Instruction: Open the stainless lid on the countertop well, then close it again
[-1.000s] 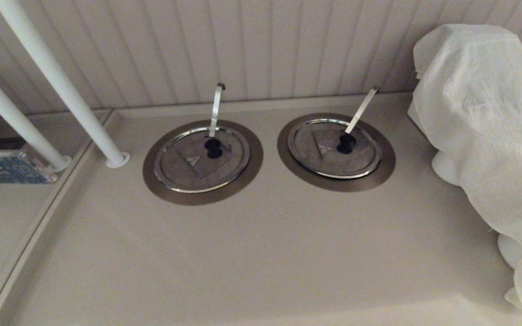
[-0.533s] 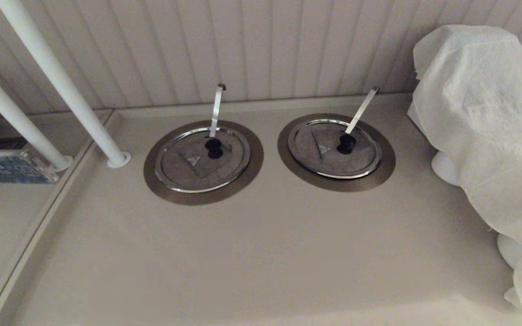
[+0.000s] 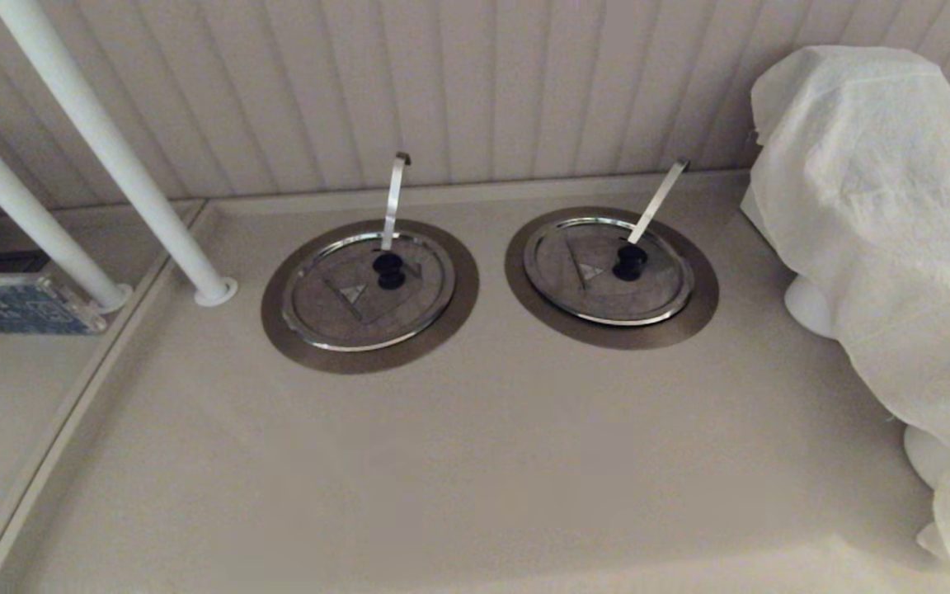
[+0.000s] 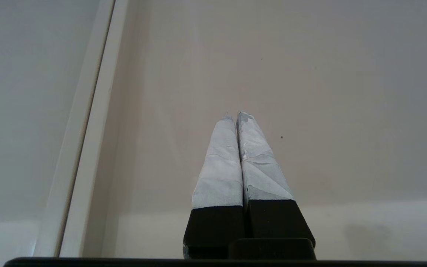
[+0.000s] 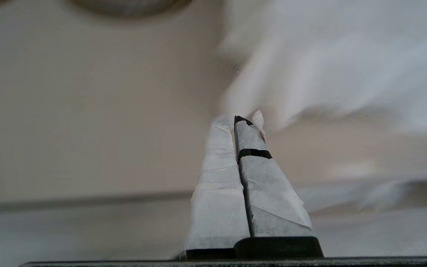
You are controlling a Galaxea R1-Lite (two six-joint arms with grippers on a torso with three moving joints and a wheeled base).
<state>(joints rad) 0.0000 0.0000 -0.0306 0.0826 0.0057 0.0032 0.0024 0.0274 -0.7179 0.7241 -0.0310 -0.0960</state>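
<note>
The stainless lid (image 3: 599,289) lies flat and shut on the countertop well, whose bronze ring (image 3: 693,318) frames it at the right. Its black knob (image 3: 630,261) stands at the foot of a slanted steel strip (image 3: 656,202). The well's inside is hidden under the lid. Neither arm shows in the head view. My right gripper (image 5: 232,119) is shut and empty, low over the beige counter near the white cloth (image 5: 328,55). My left gripper (image 4: 235,114) is shut and empty over bare counter.
A twin lid (image 3: 359,301) with a near-vertical strip sits to the left. Two white slanted posts (image 3: 112,157) stand at the far left by a counter seam (image 3: 71,421). A cloth-draped object (image 3: 879,206) fills the right side. A panelled wall (image 3: 475,82) backs the counter.
</note>
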